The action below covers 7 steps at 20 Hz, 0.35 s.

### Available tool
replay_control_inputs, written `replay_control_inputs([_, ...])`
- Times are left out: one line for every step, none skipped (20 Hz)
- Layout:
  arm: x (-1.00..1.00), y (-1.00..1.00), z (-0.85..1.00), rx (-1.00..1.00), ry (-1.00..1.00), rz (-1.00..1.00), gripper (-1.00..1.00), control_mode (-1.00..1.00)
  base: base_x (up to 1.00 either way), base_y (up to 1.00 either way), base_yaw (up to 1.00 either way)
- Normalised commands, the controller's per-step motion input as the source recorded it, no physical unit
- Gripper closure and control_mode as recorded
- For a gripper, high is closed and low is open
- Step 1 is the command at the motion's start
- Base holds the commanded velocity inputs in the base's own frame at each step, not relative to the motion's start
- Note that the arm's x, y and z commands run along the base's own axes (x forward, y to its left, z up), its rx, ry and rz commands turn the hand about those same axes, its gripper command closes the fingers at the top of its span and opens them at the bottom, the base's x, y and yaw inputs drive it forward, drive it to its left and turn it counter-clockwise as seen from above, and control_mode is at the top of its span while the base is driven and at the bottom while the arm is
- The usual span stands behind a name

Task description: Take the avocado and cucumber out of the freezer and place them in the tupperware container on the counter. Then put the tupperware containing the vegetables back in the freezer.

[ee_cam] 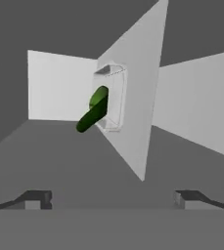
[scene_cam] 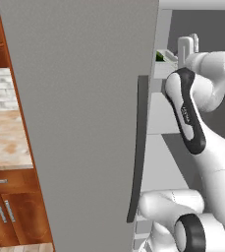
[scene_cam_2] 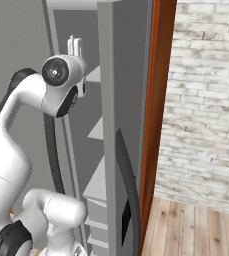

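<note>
The freezer [scene_cam: 84,123] stands with its large grey door swung open, and my arm reaches into it. On a pale shelf inside lies the tupperware container [ee_cam: 114,97], a pale low-rimmed tray. The dark green cucumber [ee_cam: 88,120] lies in it, one end sticking out over the rim. A brighter green rounded piece against it looks like the avocado [ee_cam: 99,95]. From the left base view a bit of green [scene_cam: 159,57] shows on that shelf. My gripper [ee_cam: 112,199] is open and empty, a short way in front of the container. Its fingers [scene_cam_2: 76,45] point into the freezer.
The closed neighbouring door with its dark bar handle [scene_cam: 137,147] stands between the arm and the counter [scene_cam: 6,142] at the left. A second grey door edge [scene_cam_2: 111,125] and a wooden panel [scene_cam_2: 158,100] close the right side. Pale shelves [scene_cam_2: 98,130] are stacked below the hand.
</note>
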Motion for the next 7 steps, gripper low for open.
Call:
replay_control_inputs([-1.0,0.34,0.25,0.0,-0.02,-0.07,-1.0,-1.0,0.0,0.0,0.0])
replay_control_inputs([-1.0,0.31,0.26,0.0,-0.01,-0.07,-1.0,-1.0,0.0,0.0,0.0])
replay_control_inputs([-1.0,0.29,0.28,0.0,0.0,-0.07,-1.0,-1.0,0.0,0.0,0.0])
replay_control_inputs([-1.0,0.29,0.31,0.0,0.0,-0.07,-1.0,-1.0,0.0,0.0,0.0])
replay_control_inputs([-1.0,0.28,0.31,0.0,0.0,-0.06,-1.0,-1.0,0.0,0.0,0.0])
replay_control_inputs([-1.0,0.3,0.32,0.0,0.0,-0.06,-1.0,-1.0,0.0,0.0,0.0])
replay_control_inputs([-1.0,0.31,0.35,0.0,0.0,-0.06,-1.0,-1.0,0.0,0.0,0.0])
